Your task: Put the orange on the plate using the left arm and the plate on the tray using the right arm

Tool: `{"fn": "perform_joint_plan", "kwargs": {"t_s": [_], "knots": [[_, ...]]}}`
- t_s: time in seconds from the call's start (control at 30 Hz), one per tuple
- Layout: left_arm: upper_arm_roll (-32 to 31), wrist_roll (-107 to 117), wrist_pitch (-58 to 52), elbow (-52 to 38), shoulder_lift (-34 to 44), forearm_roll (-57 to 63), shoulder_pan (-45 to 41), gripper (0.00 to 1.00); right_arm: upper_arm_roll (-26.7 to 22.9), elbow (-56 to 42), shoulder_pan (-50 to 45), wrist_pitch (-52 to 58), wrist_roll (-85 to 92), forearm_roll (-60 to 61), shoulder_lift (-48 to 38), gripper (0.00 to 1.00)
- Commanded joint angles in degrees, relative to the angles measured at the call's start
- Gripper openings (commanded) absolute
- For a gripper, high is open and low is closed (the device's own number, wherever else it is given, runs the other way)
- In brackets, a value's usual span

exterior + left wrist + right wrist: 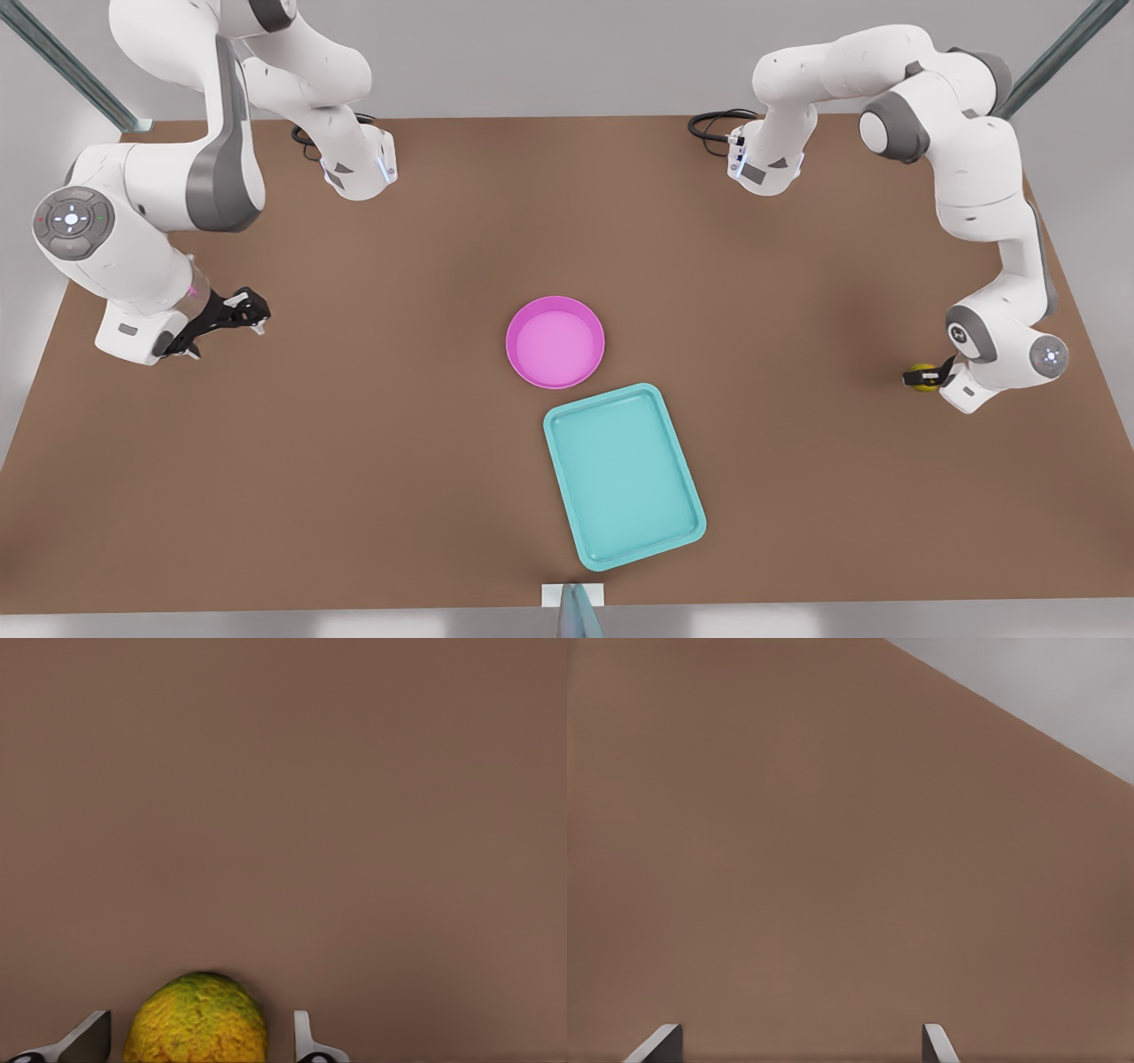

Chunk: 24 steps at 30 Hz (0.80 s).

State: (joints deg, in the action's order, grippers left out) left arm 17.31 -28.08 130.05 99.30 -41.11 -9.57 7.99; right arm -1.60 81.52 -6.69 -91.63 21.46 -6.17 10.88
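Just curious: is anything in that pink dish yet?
Empty: the plate shows a bare pink floor; the orange sits apart, by the left pincer.

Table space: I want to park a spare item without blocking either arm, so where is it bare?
The table is bare between the right gripper and plate, and between tray and orange. Plate and tray crowd the middle.

2 white arms (142, 204) with grey joints, black grippers, black cables.
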Motion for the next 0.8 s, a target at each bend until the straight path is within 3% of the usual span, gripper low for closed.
{"fn": "perform_joint_plan", "kwargs": {"t_s": [0.0,0.13,0.2,0.33,0.4,0.57,0.67,0.77], "knots": [[0.0,-7.2,0.4,0.0,-0.3,0.0,0.0,1.0,0.0,0.0,0.0,0.0,0.9,0.0,-0.1,1.0],[0.0,-6.9,0.5,-0.1,-0.6,0.0,0.0,1.0,0.0,0.0,0.0,0.0,0.9,0.0,-0.1,1.0],[0.0,-6.8,0.8,-0.1,-0.6,0.0,0.0,0.83,-0.1,0.0,0.0,0.0,0.9,0.0,-0.1,1.0],[0.0,-6.8,0.8,-0.1,-0.6,0.0,0.1,0.81,0.0,0.0,0.0,0.0,0.9,0.0,0.0,1.0],[0.0,-6.7,0.8,-0.1,-0.6,0.0,0.1,0.67,0.0,0.0,0.0,0.0,0.9,0.0,-0.1,1.0],[0.0,-3.6,-2.0,0.0,2.1,-0.1,-0.3,0.67,0.0,0.0,0.0,0.0,0.9,0.0,0.3,1.0],[0.0,7.9,-12.9,0.5,10.1,-0.2,-8.8,0.68,0.0,-0.4,0.0,0.0,0.9,0.0,0.3,1.0],[0.8,12.1,-16.8,-0.1,12.5,-0.7,-23.0,0.68,-0.1,-0.3,-0.1,0.0,0.9,0.0,0.5,1.0]]}}
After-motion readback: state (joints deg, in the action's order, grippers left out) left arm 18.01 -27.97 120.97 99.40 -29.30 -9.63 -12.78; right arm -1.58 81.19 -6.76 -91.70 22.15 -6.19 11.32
